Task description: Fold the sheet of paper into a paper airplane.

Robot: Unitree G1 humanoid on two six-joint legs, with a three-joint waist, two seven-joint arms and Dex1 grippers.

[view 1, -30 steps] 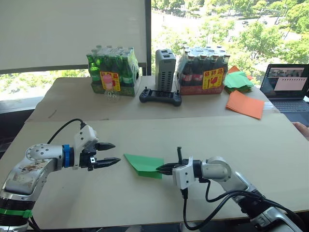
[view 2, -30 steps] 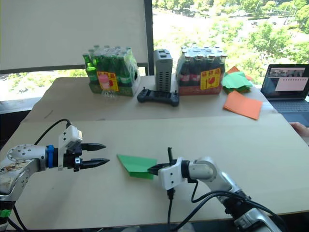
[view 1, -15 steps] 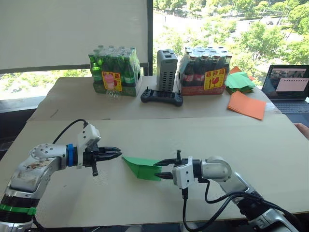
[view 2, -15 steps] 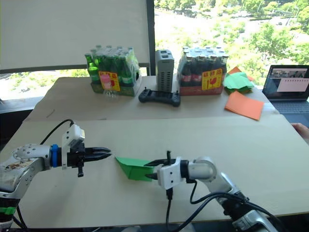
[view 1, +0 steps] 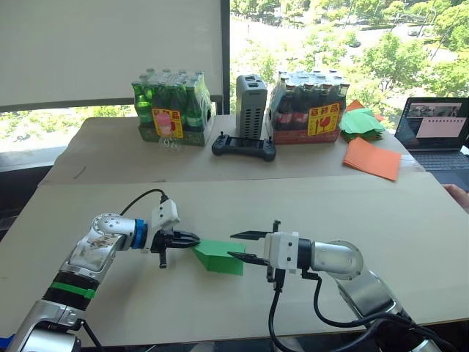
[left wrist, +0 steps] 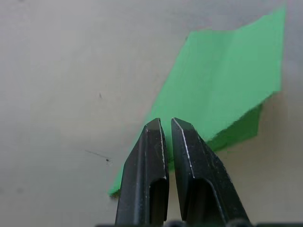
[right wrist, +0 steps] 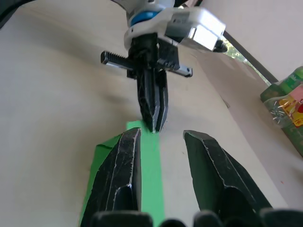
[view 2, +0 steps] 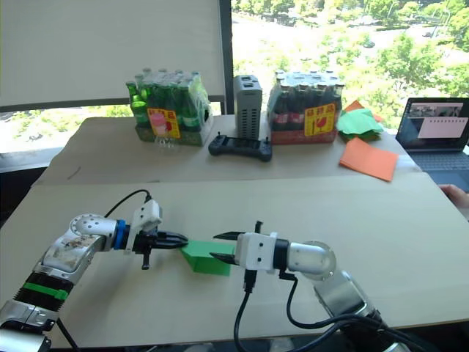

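The pale worktop (view 1: pixel 410 220) carries, along its far edge, two shrink-wrapped bottle packs (view 1: pixel 172 110), a laptop (view 1: pixel 434 132), orange sheets (view 1: pixel 372 158) and a black controller (view 1: pixel 244 149). Near the front lies the sheet of paper (view 1: pixel 218 254), folded into a wedge, between the two arms. The left gripper (view 1: pixel 192 238) has its fingers pressed together, tips at the paper's pointed corner; the left wrist view shows those tips resting on the green surface and an upper layer lying over a lower one. The right gripper (view 1: pixel 242 246) is spread, one finger above the sheet's near end; its wrist view shows the paper running under that finger.
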